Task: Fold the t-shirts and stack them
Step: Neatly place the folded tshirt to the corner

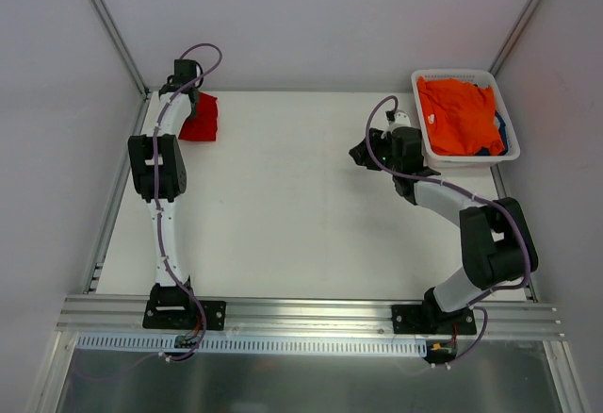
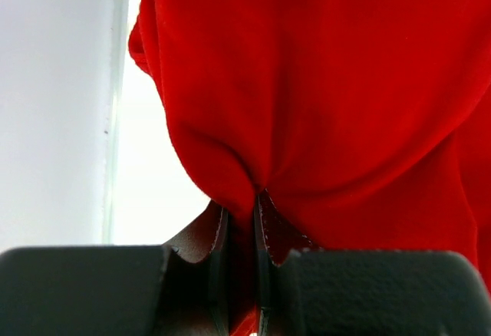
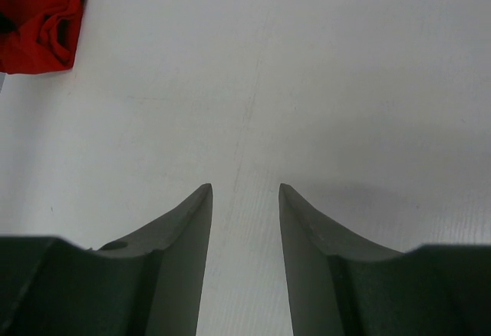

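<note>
Left gripper tight on red t-shirt: wrist view only.

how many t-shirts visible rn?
3. Red t-shirt far left, clamped in the left jaws; orange t-shirt on top in the white basket, far right; dark blue one peeking out beneath it. More may be hidden underneath.

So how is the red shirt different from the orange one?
The red shirt is folded up at the far left corner of the table; the orange shirt lies crumpled in the white basket on the right. The left gripper pinches the red shirt; nothing touches the orange shirt. Both are plain, bright cloth.
</note>
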